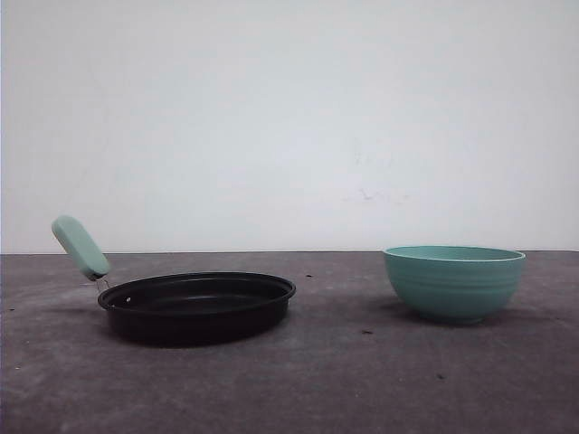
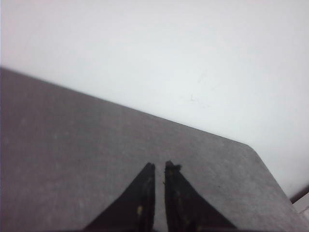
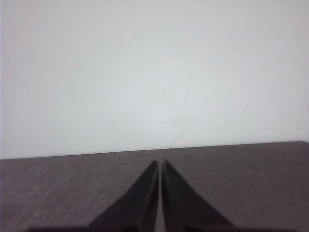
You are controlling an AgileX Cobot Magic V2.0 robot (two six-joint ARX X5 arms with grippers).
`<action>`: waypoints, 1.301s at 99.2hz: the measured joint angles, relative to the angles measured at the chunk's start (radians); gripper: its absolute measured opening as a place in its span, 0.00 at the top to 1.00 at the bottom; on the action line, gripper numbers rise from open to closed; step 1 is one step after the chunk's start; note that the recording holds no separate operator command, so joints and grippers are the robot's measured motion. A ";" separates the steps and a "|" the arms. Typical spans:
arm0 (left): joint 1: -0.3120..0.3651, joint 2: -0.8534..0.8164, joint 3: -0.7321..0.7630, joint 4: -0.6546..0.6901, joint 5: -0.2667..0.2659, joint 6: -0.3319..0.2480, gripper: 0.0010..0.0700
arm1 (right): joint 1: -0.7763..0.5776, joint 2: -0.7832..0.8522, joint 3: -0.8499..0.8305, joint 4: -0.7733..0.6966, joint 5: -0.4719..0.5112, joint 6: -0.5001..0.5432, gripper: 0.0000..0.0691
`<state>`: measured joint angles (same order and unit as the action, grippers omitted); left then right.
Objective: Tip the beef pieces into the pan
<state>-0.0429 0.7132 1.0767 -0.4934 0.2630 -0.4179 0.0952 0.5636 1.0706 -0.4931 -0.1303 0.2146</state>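
The shallow black pan [image 1: 197,306] with a mint-green handle [image 1: 80,247] sits on the dark table at the left in the front view. To its right stands a teal ribbed bowl [image 1: 453,281]; the camera looks at it side-on, so its inside is hidden and the beef pieces are out of view. In the left wrist view my left gripper [image 2: 160,166] hovers over bare table, jaws nearly together with nothing between them. Over bare table in the right wrist view, my right gripper [image 3: 160,162] has its jaws pressed together and holds nothing.
A plain white wall [image 1: 289,117] rises behind the table's far edge. A rounded table corner [image 2: 251,147] appears in the left wrist view. Bare tabletop [image 1: 344,380] lies between and in front of the pan and bowl.
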 joint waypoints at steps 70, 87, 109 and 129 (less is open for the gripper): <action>-0.056 0.112 0.135 -0.105 0.021 0.047 0.10 | 0.000 0.158 0.170 -0.175 -0.105 -0.009 0.01; -0.060 0.122 -0.066 -0.023 0.021 -0.024 0.10 | 0.000 0.162 0.170 -0.206 -0.105 -0.009 0.01; -0.060 0.156 -0.422 0.158 0.051 -0.202 0.10 | 0.000 0.162 0.170 -0.264 -0.105 -0.010 0.01; -0.065 0.299 -0.552 0.359 0.081 -0.311 0.10 | 0.000 0.162 0.170 -0.311 -0.105 -0.010 0.01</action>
<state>-0.1081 1.0126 0.5243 -0.1349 0.3443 -0.7284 0.0952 0.7254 1.2407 -0.8036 -0.2356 0.2043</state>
